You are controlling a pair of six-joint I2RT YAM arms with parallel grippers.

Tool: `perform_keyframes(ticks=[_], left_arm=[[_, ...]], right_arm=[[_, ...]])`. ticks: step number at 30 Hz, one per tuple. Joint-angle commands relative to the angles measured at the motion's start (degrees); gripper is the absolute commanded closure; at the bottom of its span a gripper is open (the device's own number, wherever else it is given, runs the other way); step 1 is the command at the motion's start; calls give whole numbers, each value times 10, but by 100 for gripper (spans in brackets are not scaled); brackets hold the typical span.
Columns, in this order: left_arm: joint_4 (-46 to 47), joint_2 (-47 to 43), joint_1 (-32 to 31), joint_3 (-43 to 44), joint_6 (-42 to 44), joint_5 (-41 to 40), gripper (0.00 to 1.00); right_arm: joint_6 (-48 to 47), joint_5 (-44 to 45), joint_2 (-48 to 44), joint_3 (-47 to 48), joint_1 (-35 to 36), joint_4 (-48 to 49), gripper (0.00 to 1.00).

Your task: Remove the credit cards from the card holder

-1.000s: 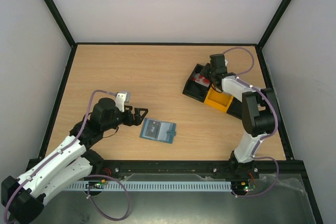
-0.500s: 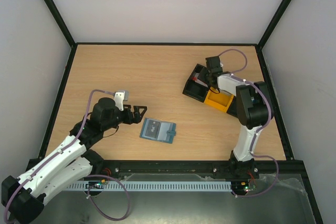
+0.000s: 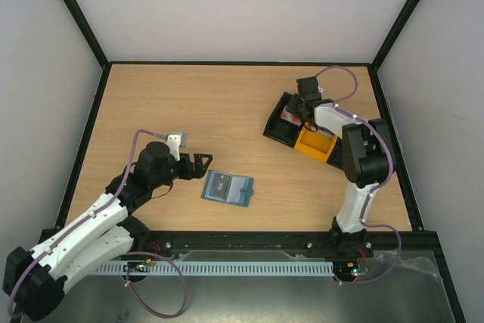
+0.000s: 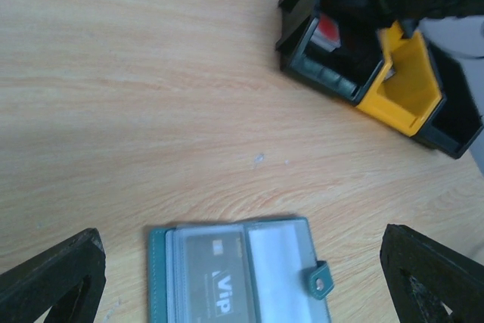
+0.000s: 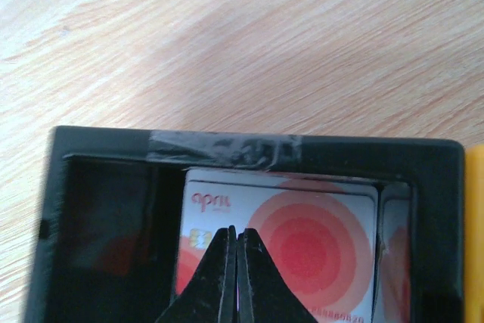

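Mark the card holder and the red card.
card holder (image 4: 234, 270): left wrist view, centre, near its fold.
red card (image 5: 302, 243): right wrist view, middle of its printed red circles.

**Counter** (image 3: 227, 104): pale tan woodgrain with fine darker streaks.
**Card holder** (image 4: 242, 274), six o'clock on the counter: grey-teal cover and tab, clear frosted pockets. One pocket holds a dark grey card (image 4: 208, 277) with white "VIP" lettering.
**Tray** (image 3: 274, 129), two o'clock: black walls, yellow middle compartment, glossy black tape (image 5: 223, 147) on one rim.
**Red-ringed card** (image 5: 310, 240) in the tray: white, with red concentric circles and red lettering.
**Pincers:** left pincer (image 3: 198, 166) and right pincer (image 5: 236, 234) are both black.
**Arms** (image 3: 355, 209): white and black, with purple cables (image 3: 344, 73).
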Motion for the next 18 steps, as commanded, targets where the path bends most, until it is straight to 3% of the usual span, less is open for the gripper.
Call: perform_keyframes(ticks=[1,8,18], left_arm=[[30,25,3,-26,-16,15,0],[65,80,3,-43,-25,41,2],[174,135,4,-93,-53,90,11]], right_arm=[[-2,-29,-75,-15,3,-17,97],[22,-83,-195,-102,20,6,87],[107,-113,-355,-281,101,63,72]])
